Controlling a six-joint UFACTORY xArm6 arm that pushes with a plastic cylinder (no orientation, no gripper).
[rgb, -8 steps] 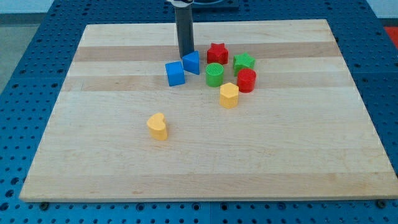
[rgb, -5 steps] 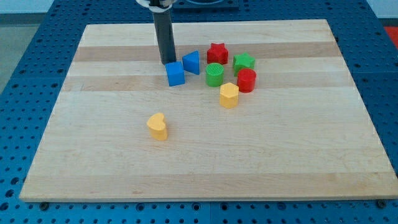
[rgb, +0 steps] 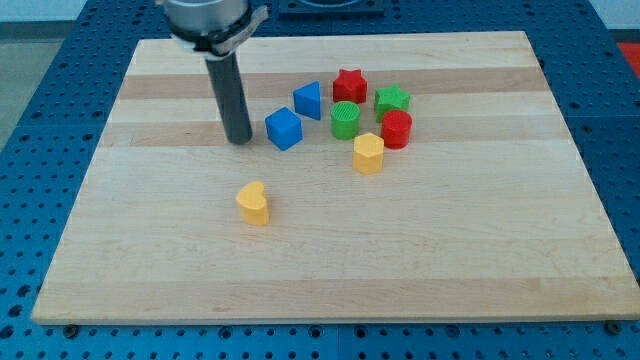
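My tip (rgb: 239, 139) rests on the wooden board (rgb: 150, 250), just left of the blue cube (rgb: 284, 128), with a small gap between them. Up and to the right of the cube sits a blue triangular block (rgb: 308, 99). Further right cluster a red star (rgb: 349, 84), a green cylinder (rgb: 345, 120), a green star (rgb: 392, 99), a red cylinder (rgb: 397, 129) and a yellow hexagonal block (rgb: 368, 153). A yellow heart-shaped block (rgb: 254, 202) lies alone below the tip.
The board lies on a blue perforated table (rgb: 40, 120). The rod's thick mount (rgb: 205, 20) hangs over the board's top left part.
The rod has swept from above the blue triangular block leftward and down to the blue cube's left side. The blue cube has turned and shifted slightly down.
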